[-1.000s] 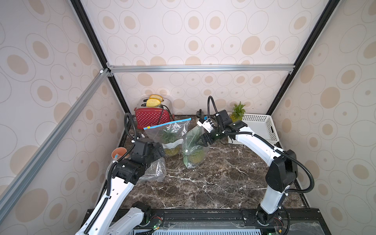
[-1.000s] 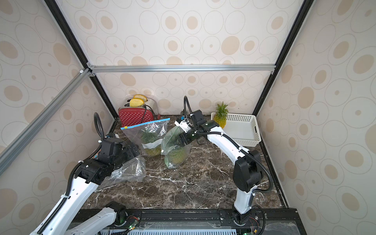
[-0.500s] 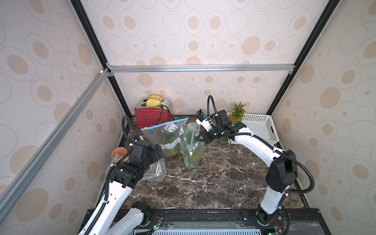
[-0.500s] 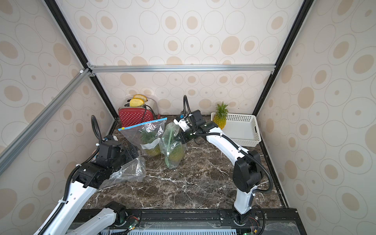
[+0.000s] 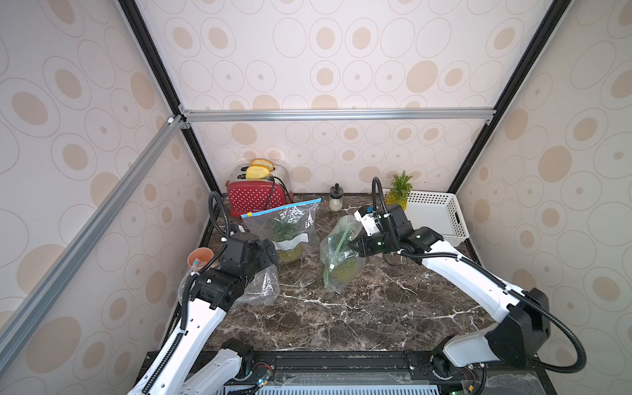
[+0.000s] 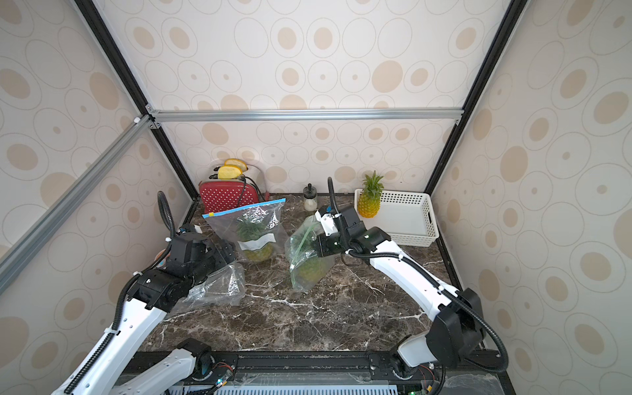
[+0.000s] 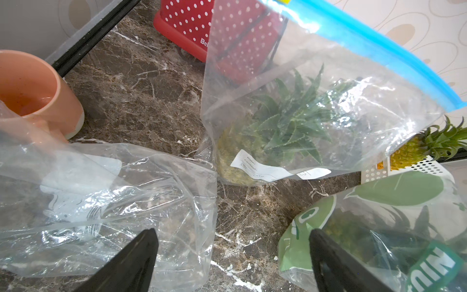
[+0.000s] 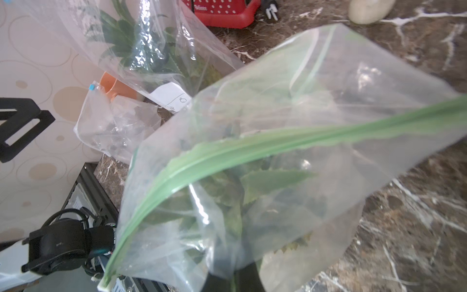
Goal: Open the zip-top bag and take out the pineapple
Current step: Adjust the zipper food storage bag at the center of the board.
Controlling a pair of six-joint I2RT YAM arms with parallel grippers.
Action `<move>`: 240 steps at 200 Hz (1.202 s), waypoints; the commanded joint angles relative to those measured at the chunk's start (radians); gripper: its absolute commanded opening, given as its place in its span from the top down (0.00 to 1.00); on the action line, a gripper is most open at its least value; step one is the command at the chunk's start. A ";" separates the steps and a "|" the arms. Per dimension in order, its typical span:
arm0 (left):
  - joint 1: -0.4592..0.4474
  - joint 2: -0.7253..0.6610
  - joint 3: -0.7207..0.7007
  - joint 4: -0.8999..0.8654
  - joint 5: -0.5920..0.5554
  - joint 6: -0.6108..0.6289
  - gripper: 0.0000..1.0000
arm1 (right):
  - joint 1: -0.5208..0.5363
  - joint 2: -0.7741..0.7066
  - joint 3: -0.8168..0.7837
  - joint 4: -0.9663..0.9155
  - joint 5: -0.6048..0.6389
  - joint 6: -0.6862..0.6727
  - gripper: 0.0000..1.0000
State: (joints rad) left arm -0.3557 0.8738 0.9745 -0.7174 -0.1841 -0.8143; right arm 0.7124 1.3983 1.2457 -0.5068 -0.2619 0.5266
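The right fingers (image 5: 360, 247) were clamped together on the upper part of the green-zippered zip-top bag (image 5: 340, 260), which hung tilted over the middle of the tabletop (image 5: 342, 318) with the pineapple (image 5: 343, 271) inside. The left fingers (image 7: 136, 257) stood wide apart, holding nothing, above a crumpled empty bag (image 5: 263, 287) near the tabletop's left edge.

Table (image 5: 342, 318), back row, left to right: toaster (image 5: 256, 201), jar (image 5: 335, 199), basket (image 5: 441, 219), with a loose pineapple (image 5: 398, 193) at the basket's left end.
Before the toaster: upright bag (image 5: 301, 215), fruit (image 5: 284, 229) inside.
Right of it, centre: second bag (image 5: 337, 290), pineapple (image 5: 343, 270) inside, its top at my right gripper (image 5: 357, 247).
Left edge: cup (image 5: 200, 255), with a flat bag (image 5: 261, 290) beside it, beneath my left gripper (image 7: 231, 237).
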 commanded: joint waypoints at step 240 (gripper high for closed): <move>-0.015 0.029 0.028 0.124 0.100 0.016 0.05 | 0.483 -0.230 0.128 -0.317 0.623 0.129 0.49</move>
State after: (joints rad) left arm -0.3622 0.8822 0.9443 -0.6498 -0.1040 -0.8135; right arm 1.1881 1.1511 1.2011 -0.6216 0.4862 0.9138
